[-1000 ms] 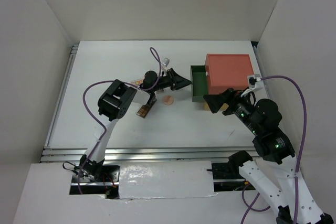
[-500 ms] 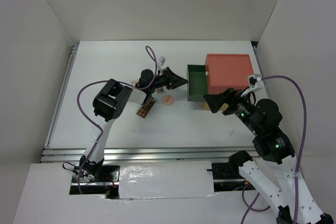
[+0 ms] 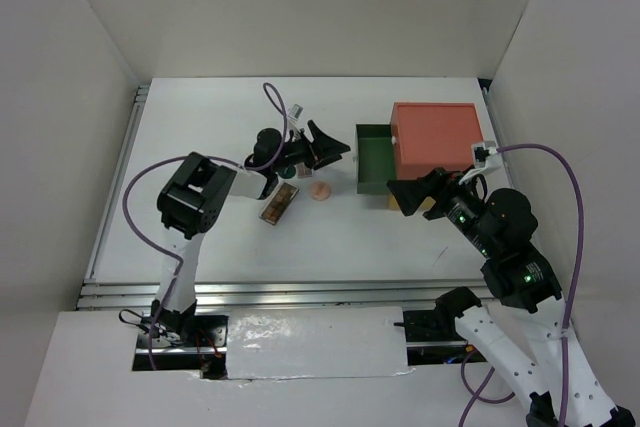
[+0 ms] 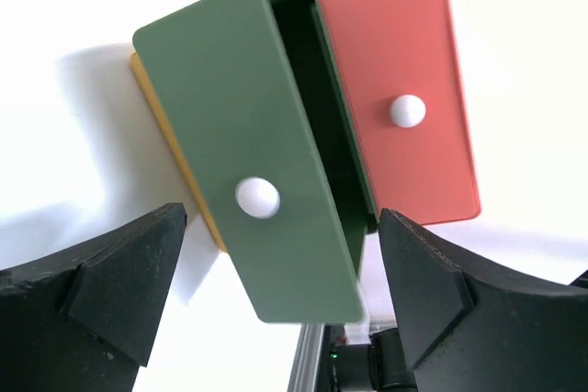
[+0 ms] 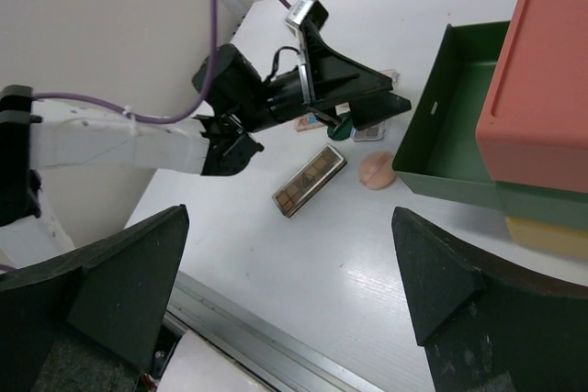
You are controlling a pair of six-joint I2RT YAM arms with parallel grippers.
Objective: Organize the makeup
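A long eyeshadow palette (image 3: 278, 204) (image 5: 310, 181) lies flat on the table. A round peach-pink compact (image 3: 320, 190) (image 5: 377, 170) sits just right of it, near the open green drawer (image 3: 375, 159) (image 5: 459, 117). Under the left arm lie a dark green compact (image 5: 341, 131) and a small palette (image 5: 368, 134). My left gripper (image 3: 330, 145) (image 4: 280, 259) hangs open and holds nothing, facing the green drawer front (image 4: 248, 162) and its white knob (image 4: 257, 197). My right gripper (image 3: 408, 195) (image 5: 288, 263) is open and holds nothing, above the table in front of the box.
The drawer box with its red top (image 3: 435, 137) stands at the back right. Its red drawer front (image 4: 400, 89) is closed, and a yellow drawer (image 5: 542, 231) sits lowest. White walls enclose the table, and a metal rail (image 3: 250, 292) runs along the near edge.
My left gripper has opened wide and drawn back to the left, away from the green drawer, which now stands slightly further out. The right arm has not moved.
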